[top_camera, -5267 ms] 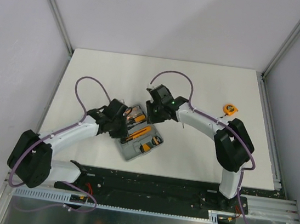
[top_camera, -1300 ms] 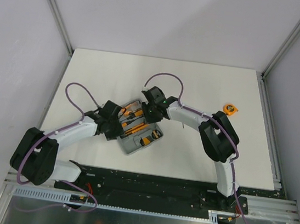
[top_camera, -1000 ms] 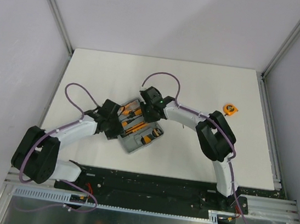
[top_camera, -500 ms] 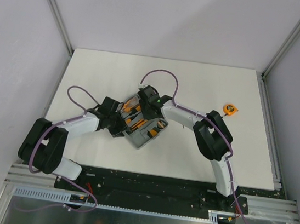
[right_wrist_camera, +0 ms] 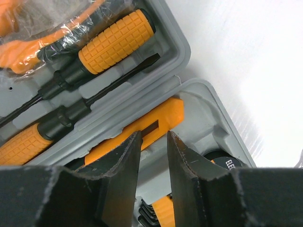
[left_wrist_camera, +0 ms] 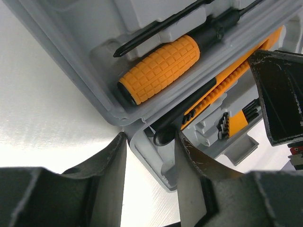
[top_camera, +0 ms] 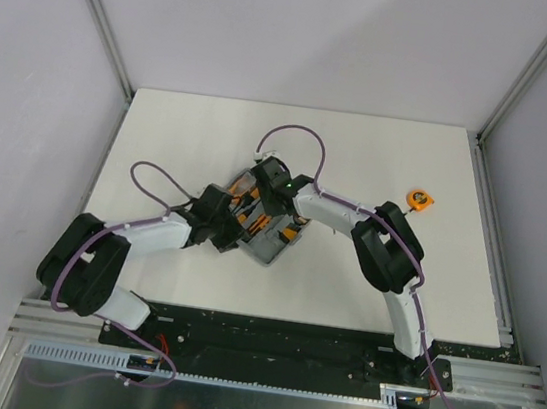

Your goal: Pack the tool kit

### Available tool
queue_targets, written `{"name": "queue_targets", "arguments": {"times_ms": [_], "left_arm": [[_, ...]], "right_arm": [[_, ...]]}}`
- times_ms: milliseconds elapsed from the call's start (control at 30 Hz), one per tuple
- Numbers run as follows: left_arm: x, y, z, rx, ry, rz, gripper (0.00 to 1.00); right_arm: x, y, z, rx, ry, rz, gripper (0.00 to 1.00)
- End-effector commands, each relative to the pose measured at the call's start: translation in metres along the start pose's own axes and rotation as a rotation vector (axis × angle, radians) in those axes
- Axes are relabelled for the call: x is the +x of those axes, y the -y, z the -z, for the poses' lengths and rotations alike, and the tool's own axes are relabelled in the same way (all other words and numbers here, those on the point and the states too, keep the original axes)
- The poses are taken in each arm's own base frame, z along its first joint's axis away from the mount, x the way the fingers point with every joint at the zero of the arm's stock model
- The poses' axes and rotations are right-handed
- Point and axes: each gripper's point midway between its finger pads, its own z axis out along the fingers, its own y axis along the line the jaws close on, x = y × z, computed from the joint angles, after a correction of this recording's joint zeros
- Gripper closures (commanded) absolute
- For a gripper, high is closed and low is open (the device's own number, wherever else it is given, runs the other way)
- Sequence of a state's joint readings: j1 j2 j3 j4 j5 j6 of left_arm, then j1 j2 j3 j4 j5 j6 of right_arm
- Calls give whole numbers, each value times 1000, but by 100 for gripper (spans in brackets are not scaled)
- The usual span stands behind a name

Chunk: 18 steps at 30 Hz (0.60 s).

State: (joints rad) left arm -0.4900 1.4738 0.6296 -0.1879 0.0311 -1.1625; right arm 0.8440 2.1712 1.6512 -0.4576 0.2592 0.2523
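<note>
top external view: at the near edge both arm bases sit on a black rail, and the arms bend inward to meet over the tool kit. the left hand reaches the grey case from its left side, low over the table. in the left wrist view its fingers stand half parted on either side of the case's near corner, with a thin strip of table showing beside one of them; i cannot tell whether they clamp it. just past that corner a screwdriver with an orange grip lies in its moulded slot, and a black block crowds in from the right of that view.

the case is open with its tools showing, left of the table's middle and well away from every edge. the right hand comes down on its far side. in the right wrist view its fingers stand close together at the end of the orange knife; whether they pinch it i cannot tell.

a purple cable arches above the right hand. the tape measure lies on the table well apart from the case, beyond the right arm's elbow. bare white table spreads from there to the far edge, where metal posts and grey walls close it in.
</note>
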Motion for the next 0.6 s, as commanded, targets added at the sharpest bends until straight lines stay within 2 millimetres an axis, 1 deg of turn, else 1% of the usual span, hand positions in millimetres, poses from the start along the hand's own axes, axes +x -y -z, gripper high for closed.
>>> {"name": "queue_targets", "arguments": {"times_ms": [0, 267, 367, 567], "left_arm": [[45, -148, -9, -534, -70, -139, 100], [50, -148, -10, -549, -70, -125, 100], [51, -145, -11, -542, -78, -113, 100], [55, -146, -9, -537, -88, -83, 100]], "right_arm": [[102, -31, -11, -95, -291, 87, 64], [102, -20, -6, -101, -292, 43, 64], [101, -17, -6, -112, -296, 22, 64], [95, -14, -4, -124, -284, 6, 64]]}}
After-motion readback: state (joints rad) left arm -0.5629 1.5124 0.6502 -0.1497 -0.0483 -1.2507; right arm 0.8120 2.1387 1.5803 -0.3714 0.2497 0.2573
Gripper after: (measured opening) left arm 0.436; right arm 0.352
